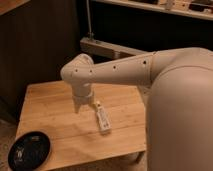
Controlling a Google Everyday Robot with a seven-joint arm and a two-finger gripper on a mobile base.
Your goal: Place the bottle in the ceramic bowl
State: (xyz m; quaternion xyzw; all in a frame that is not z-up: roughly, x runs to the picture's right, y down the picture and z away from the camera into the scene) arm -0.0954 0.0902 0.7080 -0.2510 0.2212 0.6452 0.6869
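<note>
The bottle (103, 119) is slim and white and lies on its side on the wooden table (50, 105), near the table's middle, cap end pointing away from me. The ceramic bowl (29, 149) is black and shallow and sits at the table's front left corner. My gripper (85, 106) hangs below the white wrist, just left of the bottle's far end and well above the tabletop. The bowl is well to the left and nearer than the gripper.
My large white arm (170, 100) fills the right side and hides the table's right part. A dark wall and a shelf with a grey ledge (107, 47) stand behind the table. Floor shows at the lower left.
</note>
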